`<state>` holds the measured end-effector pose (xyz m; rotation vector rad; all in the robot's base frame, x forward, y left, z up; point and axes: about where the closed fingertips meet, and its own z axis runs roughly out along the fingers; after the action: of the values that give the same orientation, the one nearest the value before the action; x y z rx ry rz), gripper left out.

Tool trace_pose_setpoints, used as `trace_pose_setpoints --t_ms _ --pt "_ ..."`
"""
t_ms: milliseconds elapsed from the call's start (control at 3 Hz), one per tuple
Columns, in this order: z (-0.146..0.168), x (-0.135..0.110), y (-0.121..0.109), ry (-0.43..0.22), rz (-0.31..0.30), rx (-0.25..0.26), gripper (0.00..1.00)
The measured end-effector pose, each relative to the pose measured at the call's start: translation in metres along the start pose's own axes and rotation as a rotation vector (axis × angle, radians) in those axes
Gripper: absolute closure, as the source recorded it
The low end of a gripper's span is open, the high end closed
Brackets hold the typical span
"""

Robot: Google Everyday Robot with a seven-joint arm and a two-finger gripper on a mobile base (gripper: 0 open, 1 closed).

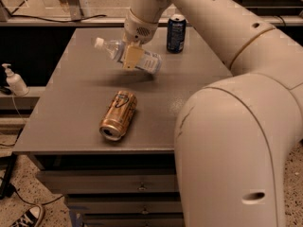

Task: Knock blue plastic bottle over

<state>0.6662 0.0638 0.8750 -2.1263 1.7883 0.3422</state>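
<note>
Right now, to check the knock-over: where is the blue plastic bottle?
Camera view: the blue plastic bottle tilts, cap leftward, at the gripper over the far middle of the table, left of the dark blue can, beyond the lying gold can.

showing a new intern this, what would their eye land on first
The cream robot arm fills the right side and reaches over the grey table. Its gripper, at the back centre, is opening to let go of the blue plastic bottle, tilted nearly flat above its shadow, cap to the left. A gold can lies on its side near the front edge; a dark blue can stands upright at the back.
</note>
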Motion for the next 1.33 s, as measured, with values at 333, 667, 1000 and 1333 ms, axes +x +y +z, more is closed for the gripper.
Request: trace_pose_setpoints --t_ms 333,667,1000,1333 --pt "0.0053 -0.0022 0.0036 0.001 0.0 -0.011 0.34" --pt "0.0087 -0.0037 0.006 0.0 0.001 -0.018 0.1" --pt "0.0107 -0.0049 0.0081 -0.003 0.002 -0.023 0.0" --pt "0.0108 -0.005 0.0081 -0.003 0.002 -0.023 0.0"
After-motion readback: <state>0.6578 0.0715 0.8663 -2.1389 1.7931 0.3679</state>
